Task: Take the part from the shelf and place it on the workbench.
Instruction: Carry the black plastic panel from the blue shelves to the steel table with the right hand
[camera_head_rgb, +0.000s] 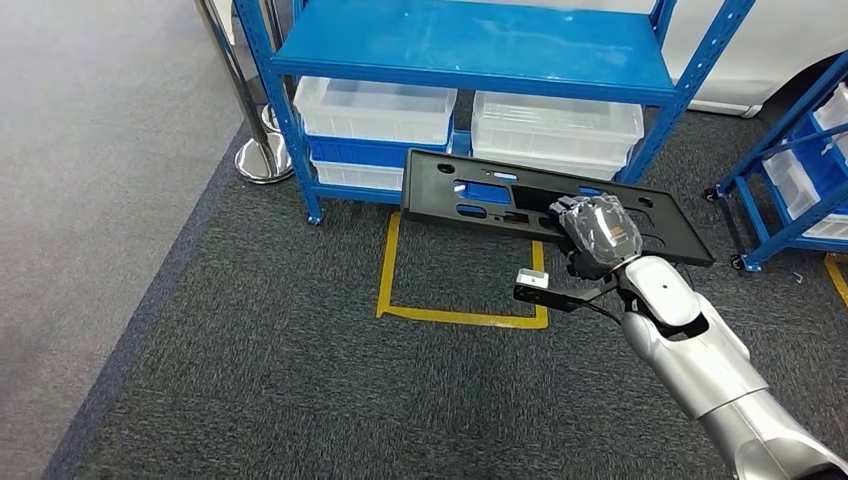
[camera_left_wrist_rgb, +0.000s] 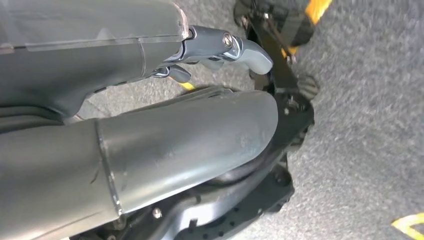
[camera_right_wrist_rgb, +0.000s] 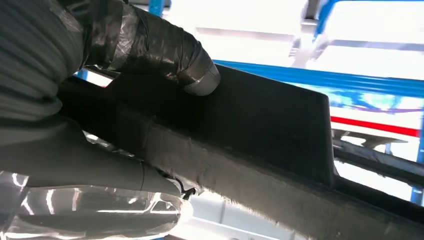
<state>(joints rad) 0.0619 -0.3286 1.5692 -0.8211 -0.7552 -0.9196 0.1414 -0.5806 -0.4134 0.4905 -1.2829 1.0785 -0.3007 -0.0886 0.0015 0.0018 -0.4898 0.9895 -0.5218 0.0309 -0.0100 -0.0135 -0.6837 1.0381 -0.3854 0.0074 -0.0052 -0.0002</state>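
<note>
Flat black slotted part (camera_head_rgb: 500, 195) held level before shelf (camera_head_rgb: 480, 50).

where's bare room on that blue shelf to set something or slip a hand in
The top deck of the blue shelf is bare from upright to upright. The tier beneath is crowded: two clear bins side by side. The black panel in the right hand hangs before them.

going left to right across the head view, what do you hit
grey floor strip → chrome post → blue shelf with clear bins → black part held by the right hand → second blue rack
</note>
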